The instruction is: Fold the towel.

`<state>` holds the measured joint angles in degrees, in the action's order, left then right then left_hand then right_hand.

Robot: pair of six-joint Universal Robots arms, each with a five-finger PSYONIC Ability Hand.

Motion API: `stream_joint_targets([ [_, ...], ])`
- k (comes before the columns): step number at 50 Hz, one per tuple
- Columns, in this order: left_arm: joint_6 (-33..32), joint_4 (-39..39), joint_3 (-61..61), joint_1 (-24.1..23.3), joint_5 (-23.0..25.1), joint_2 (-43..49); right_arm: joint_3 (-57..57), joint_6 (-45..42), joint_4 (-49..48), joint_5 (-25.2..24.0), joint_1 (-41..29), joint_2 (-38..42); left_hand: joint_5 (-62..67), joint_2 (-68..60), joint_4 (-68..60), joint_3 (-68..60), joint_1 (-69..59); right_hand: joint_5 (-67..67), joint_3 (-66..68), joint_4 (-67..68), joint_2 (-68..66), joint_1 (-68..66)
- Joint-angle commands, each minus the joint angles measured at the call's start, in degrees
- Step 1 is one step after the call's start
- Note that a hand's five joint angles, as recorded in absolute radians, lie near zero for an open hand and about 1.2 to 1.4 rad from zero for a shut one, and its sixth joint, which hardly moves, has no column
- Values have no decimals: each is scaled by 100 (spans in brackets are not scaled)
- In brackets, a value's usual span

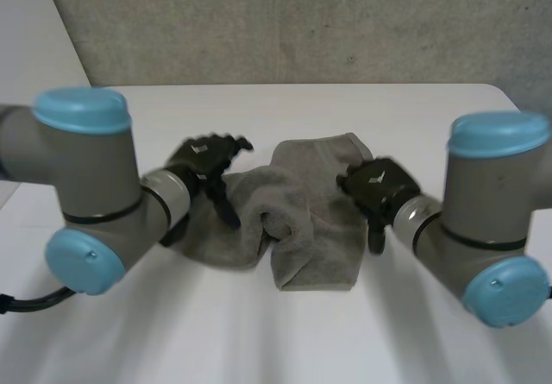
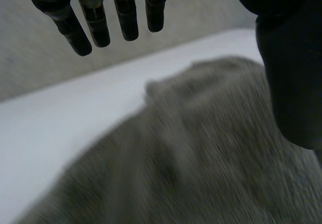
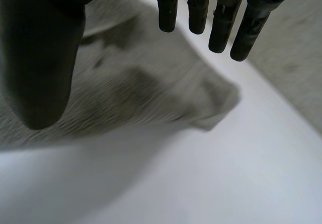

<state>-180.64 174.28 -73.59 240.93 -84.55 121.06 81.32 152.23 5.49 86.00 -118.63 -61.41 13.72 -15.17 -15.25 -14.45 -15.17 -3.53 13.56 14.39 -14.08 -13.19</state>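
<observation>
Left hand and right hand hung with fingers straight, gripping nothing, at either side of the crumpled grey towel on the white table; a grey wall stood behind; the right wrist view caught a loose towel corner

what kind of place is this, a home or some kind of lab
Most likely a robot lab or test bench, not a home: a left arm and right arm reach over a white table, a plain grey wall stands behind, and a single crumpled towel lies between them.
</observation>
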Motion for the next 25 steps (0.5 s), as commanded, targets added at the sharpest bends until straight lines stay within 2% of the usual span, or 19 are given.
stream_joint_targets([
  [1, -918, -26, -50, -133, 307, 707, -20, 0, -48, 13, -90, 691, -980, 126, 134, 54, 126, 353, -356, -439, 408, 319],
  [3, -1103, -26, -50, -195, 264, 778, -28, 9, -66, 13, -90, 726, -647, -208, -199, -279, -208, 353, -356, -439, 408, 319],
  [4, -1244, -43, -50, -239, 237, 831, -28, 52, -118, 13, -90, 744, 489, -1343, -1335, -1415, -1343, -68, 64, -18, -13, -102],
  [5, -1246, -44, -50, -239, 237, 831, -28, 53, -119, 13, -90, 744, 500, -1355, -1346, -1427, -1355, -76, 73, -10, -21, -110],
  [6, -1315, -52, -50, -248, 219, 831, -11, 61, -215, 13, -73, 753, 2149, -3003, -2995, -3075, -3003, -842, 839, 756, -787, -876],
  [7, -1316, -52, -50, -248, 219, 831, 7, 70, -329, 13, -55, 753, 2166, -3020, -3012, -3092, -3020, -1932, 1929, 1846, -1877, -1966],
  [8, -1325, -52, -50, -248, 219, 814, 7, 70, -330, 13, -55, 753, 4297, -5152, -5143, -5223, -5152, -1943, 1940, 1857, -1888, -1977],
  [9, -1325, -52, -50, -248, 219, 813, 24, 79, -452, 22, -46, 753, 4319, -5173, -5165, -5245, -5173, -3808, 3805, 3722, -3753, -3842],
  [10, -1307, -52, -58, -257, 211, 744, 24, 79, -453, 22, -46, 753, 5615, -6470, -6462, -6542, -6470, -3827, 3824, 3741, -3772, -3861],
  [11, -1307, -52, -59, -257, 210, 743, 33, 96, -557, 48, -46, 753, 5628, -6483, -6475, -6555, -6483, -5642, 5639, 5556, -5587, -5676],
  [12, -1272, -70, -67, -283, 158, 621, 59, 166, -671, 65, -37, 718, 5628, -6483, -6475, -6555, -6483, -6637, 6634, 6551, -6582, -6671],
  [15, -1184, -123, -102, -336, 0, 277, 68, 438, -813, 83, -2, 473, 5628, -6483, -6475, -6555, -6483, -6647, 6644, 6561, -6592, -6681],
  [16, -1045, -192, -216, -380, -201, -88, 68, 439, -813, 83, -2, 472, 5628, -6483, -6475, -6555, -6483, -6647, 6644, 6561, -6592, -6681],
  [17, -1044, -193, -217, -380, -203, -92, 68, 587, -822, 66, 59, 167, 5628, -6483, -6475, -6555, -6483, -6647, 6644, 6561, -6592, -6681],
  [19, -650, -237, -628, -406, -465, -766, 68, 703, -822, 13, 138, -126, 5628, -6483, -6475, -6555, -6483, -6647, 6644, 6561, -6592, -6681],
  [22, -472, -246, -894, -442, -510, -1094, -2, 764, -769, 4, 348, -520, 5628, -6483, -6475, -6555, -6483, -6647, 6644, 6561, -6592, -6681],
  [24, -183, -202, -1584, -555, -484, -1863, -37, 756, -734, -40, 428, -574, 5628, -6483, -6475, -6555, -6483, -6647, 6644, 6561, -6592, -6681],
  [25, -182, -202, -1588, -556, -484, -1867, -55, 756, -699, -118, 472, -626, 5628, -6483, -6475, -6555, -6483, -6647, 6644, 6561, -6592, -6681],
])
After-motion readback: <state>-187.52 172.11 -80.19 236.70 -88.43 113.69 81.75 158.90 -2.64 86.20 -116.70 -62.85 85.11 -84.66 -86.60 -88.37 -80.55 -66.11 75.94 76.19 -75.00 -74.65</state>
